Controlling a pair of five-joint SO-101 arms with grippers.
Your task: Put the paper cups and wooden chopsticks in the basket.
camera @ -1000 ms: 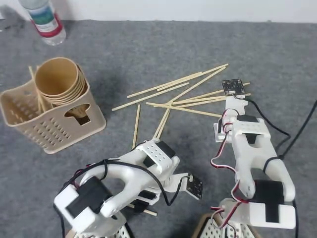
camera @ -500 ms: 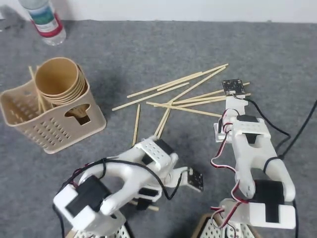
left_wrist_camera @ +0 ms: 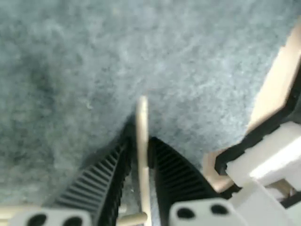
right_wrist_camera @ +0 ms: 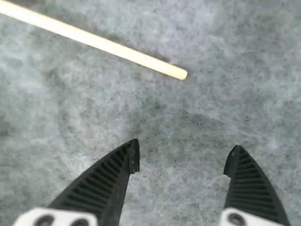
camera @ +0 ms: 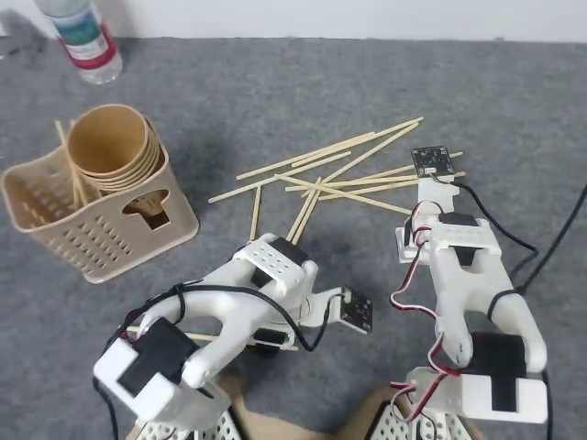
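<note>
From my console, the basket (camera: 101,234) sits well off from both grippers, ahead and to the left of the left gripper (left_wrist_camera: 139,139). In it stands a nested stack of paper cups (camera: 108,142), open mouths up, and a few chopsticks in the basket (camera: 73,183) lean against its wall just beside the stack. My left arm is folded back on itself near its base, wrist low over the grey mat (camera: 275,82). Its ribbed fingers are pinched together on a held chopstick (left_wrist_camera: 141,117), which runs up between them and pokes out past the tips. My right arm is stretched straight forward with the right gripper (right_wrist_camera: 184,148) spread wide and nothing between its fingers. Ahead of its tips, apart from them, one chopstick end (right_wrist_camera: 103,42) lies across the mat. The loose chopsticks (camera: 367,183) lie scattered and crossed around that gripper and out to its left. Far beyond the basket stands a bottle (camera: 83,32) with a red-banded label whose print is too small for me to read.
</note>
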